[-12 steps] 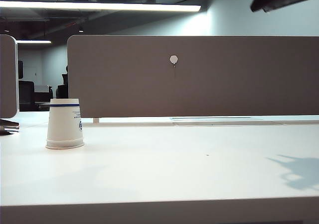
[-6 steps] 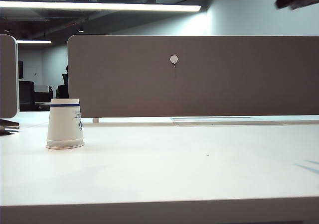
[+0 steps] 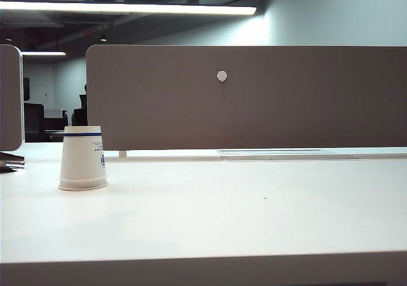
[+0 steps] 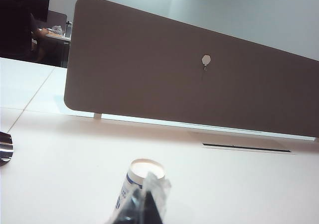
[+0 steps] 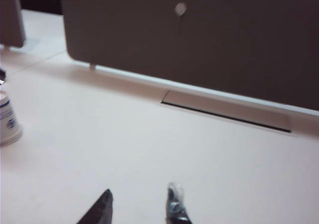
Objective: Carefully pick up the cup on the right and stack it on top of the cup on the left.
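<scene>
A white table runs to a brown divider. The upside-down cup stands far left. My left gripper is pinched together in front of it; my right gripper, fingers apart, holds nothing.

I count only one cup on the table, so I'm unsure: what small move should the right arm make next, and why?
Probably just park the right gripper clear of the table: its jaws stand apart and empty, and the only cup in view stands upside down on the left. Whether it is two nested, I cannot tell. The left gripper sits shut near it.
</scene>
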